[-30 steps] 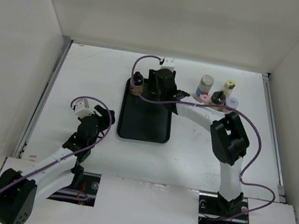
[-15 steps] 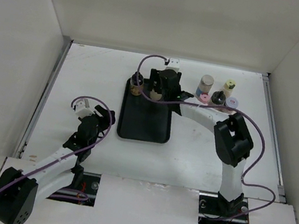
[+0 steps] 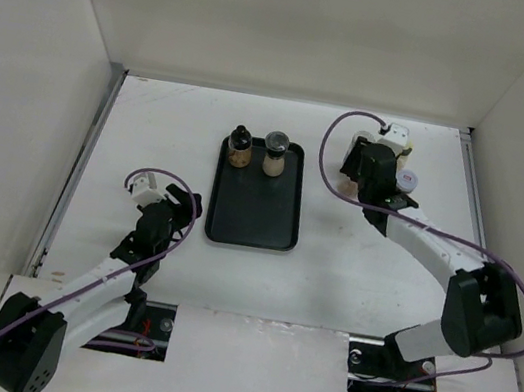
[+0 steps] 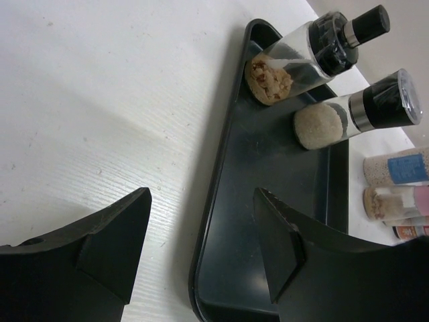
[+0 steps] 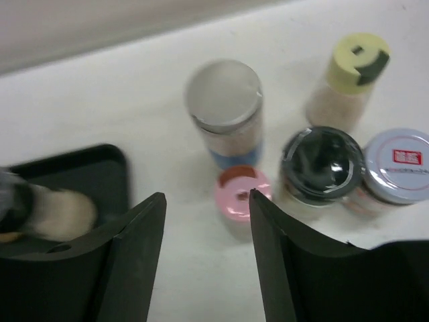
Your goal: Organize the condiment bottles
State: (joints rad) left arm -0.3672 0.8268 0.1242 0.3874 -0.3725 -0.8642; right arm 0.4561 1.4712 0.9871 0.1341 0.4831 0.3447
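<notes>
The tray (image 3: 254, 210) lies in the middle of the top view, on the counter (image 3: 172, 129). Two stand side by side on its upper end: left bottle (image 3: 239, 147) and right bottle (image 3: 273, 153). The left tool (image 3: 183, 204) is lower left of the tray. The right tool (image 3: 360, 168) is at the upper right, over five more bottles (image 5: 322, 161) off the tray: two behind, three in a row in front.

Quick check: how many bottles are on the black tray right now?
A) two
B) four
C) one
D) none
A: the black-nozzle bottle and the silver-banded shaker stand side by side at the far end of the black tray; the other bottles sit off it.
</notes>
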